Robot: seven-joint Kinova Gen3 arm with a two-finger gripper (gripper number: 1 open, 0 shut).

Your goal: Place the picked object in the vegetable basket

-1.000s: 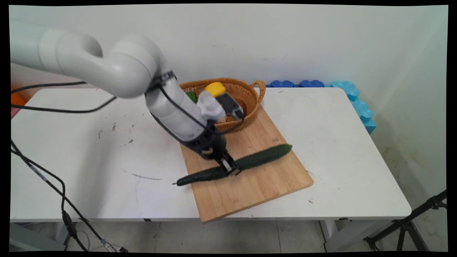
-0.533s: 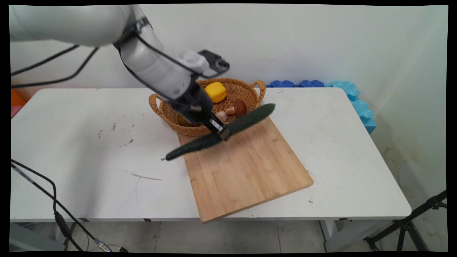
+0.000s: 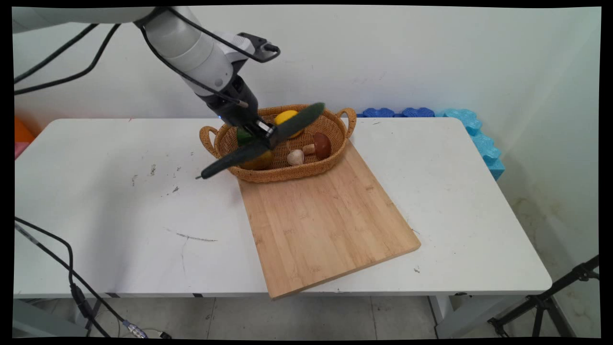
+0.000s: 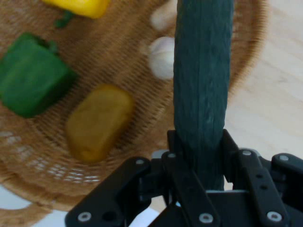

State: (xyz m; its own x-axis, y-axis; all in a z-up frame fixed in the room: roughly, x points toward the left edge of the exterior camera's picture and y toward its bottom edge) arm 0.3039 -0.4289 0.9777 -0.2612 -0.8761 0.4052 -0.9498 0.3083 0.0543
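My gripper (image 3: 264, 134) is shut on a long dark green cucumber (image 3: 287, 125), gripped near its middle and held in the air over the wicker basket (image 3: 335, 154). The cucumber slants, its stem end low to the left beyond the basket's rim, its other end high to the right. In the hand view the cucumber (image 4: 202, 85) runs up from between my fingers across the basket (image 4: 118, 61). Below it lie a green pepper (image 4: 31, 80), a yellow-brown piece (image 4: 97, 120), a yellow pepper (image 4: 78, 6) and a pale garlic bulb.
A wooden cutting board (image 3: 325, 220) lies bare on the white table (image 3: 455, 201), its far corner against the basket. A brown-capped mushroom (image 3: 322, 144) and a white garlic bulb sit in the basket. Blue foam pieces (image 3: 474, 134) line the table's far right edge.
The cucumber was lifted off the cutting board and carried up and back to above the basket. The gripper stayed shut on it throughout.
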